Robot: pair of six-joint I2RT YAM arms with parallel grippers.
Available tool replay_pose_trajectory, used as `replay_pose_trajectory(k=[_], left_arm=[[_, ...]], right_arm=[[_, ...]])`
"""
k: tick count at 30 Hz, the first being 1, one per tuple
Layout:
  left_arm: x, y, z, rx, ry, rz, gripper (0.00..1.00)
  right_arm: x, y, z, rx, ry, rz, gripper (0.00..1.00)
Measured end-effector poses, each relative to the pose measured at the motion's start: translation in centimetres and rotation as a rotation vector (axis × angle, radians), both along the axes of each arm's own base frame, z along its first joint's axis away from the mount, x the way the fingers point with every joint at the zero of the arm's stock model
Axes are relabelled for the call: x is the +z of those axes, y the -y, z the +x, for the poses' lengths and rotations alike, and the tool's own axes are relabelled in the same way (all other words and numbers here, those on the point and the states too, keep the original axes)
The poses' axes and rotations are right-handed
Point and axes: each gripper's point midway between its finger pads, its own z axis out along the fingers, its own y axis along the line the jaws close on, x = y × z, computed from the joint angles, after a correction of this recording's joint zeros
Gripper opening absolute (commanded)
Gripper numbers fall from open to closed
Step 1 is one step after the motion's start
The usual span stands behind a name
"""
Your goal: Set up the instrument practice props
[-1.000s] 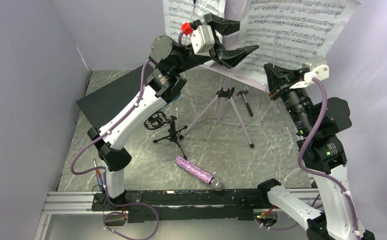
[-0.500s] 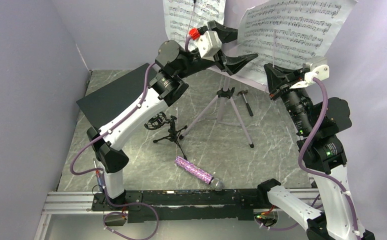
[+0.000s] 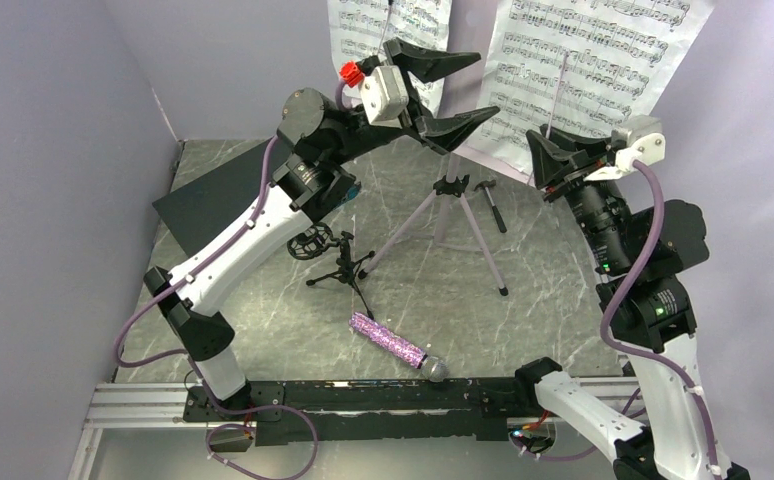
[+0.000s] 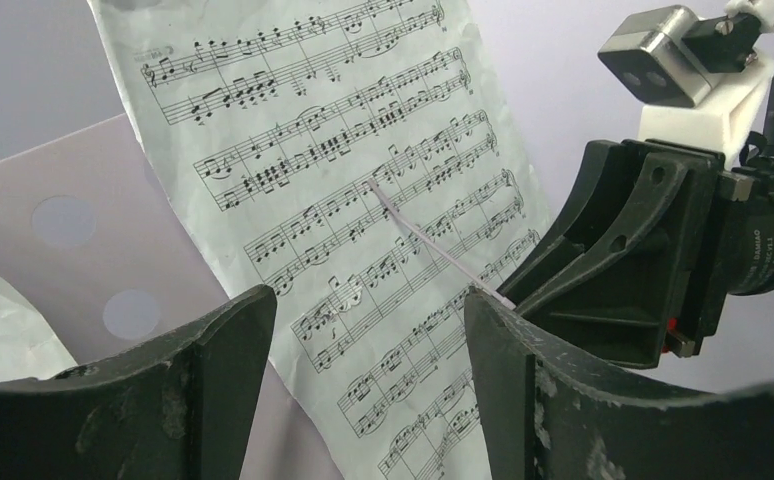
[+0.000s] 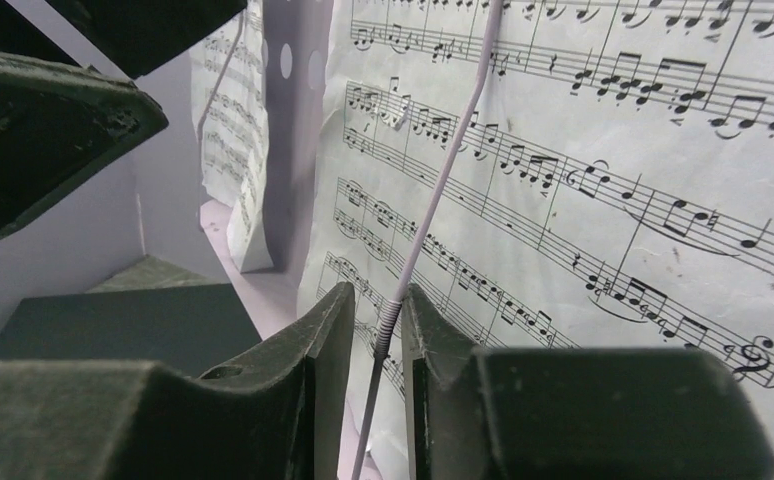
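Purple glitter microphone lies flat low in the centre of the overhead view, just above the arms' bases, not yet mounted. Up and left of it stands the small black mic stand, its ring empty. Behind that, mid-frame, the music stand is up on its silver tripod.

The step in hand looks like dressing that stand's desk. The right gripper, at centre right, has its fingers only slightly parted, with the thin lilac retainer wire running up between them. A sliver of gap shows beside the wire, so it seems loosely bracketed, not pinched. The left gripper, upper centre, gapes wide and holds nothing, its fingers framing the page without touching it.

Farthest back, the right sheet-music page and the left page stand upright against the desk.

Next, I judge, the right gripper must draw straight off the wire without snagging it. The microphone then needs seating in the ring.
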Motion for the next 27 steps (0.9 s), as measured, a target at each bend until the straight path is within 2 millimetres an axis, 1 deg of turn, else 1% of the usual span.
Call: replay_pose_trajectory(k=[2, 6, 10, 12, 13, 14, 19, 24, 27], left_arm=[[-0.1, -0.1, -0.1, 0.001, -0.001, 0.000, 0.75], [-1.0, -0.1, -0.1, 0.001, -0.013, 0.013, 0.76], [-2.3, -0.2, -0.1, 0.002, -0.034, 0.036, 0.77], [-3.1, -0.3, -0.1, 0.006, -0.048, 0.049, 0.84], [-3.5, -0.5, -0.2, 0.008, -0.056, 0.055, 0.88], [-3.7, -0.7, -0.3, 0.012, -0.060, 0.060, 0.90], [-4.7, -2.3, -1.0, 0.041, -0.085, 0.064, 0.93], [-7.0, -4.3, -1.4, 0.093, -0.139, 0.075, 0.93], [-9.3, -5.5, -1.2, 0.139, -0.193, 0.093, 0.93]], right_arm=[[0.2, 0.0, -0.2, 0.004, 0.009, 0.003, 0.35], [0.7, 0.1, -0.8, 0.012, 0.024, 0.013, 0.52], [1.1, 0.3, -1.5, 0.018, 0.041, 0.025, 0.61], [1.4, 0.4, -1.9, 0.023, 0.050, 0.032, 0.65], [1.5, 0.4, -2.2, 0.025, 0.054, 0.035, 0.66], [1.7, 0.5, -2.5, 0.029, 0.060, 0.041, 0.67], [2.5, 0.7, -4.2, 0.055, 0.091, 0.063, 0.73], [3.0, 0.8, -5.6, 0.085, 0.114, 0.081, 0.76], [3.2, 0.9, -6.1, 0.094, 0.119, 0.089, 0.79]])
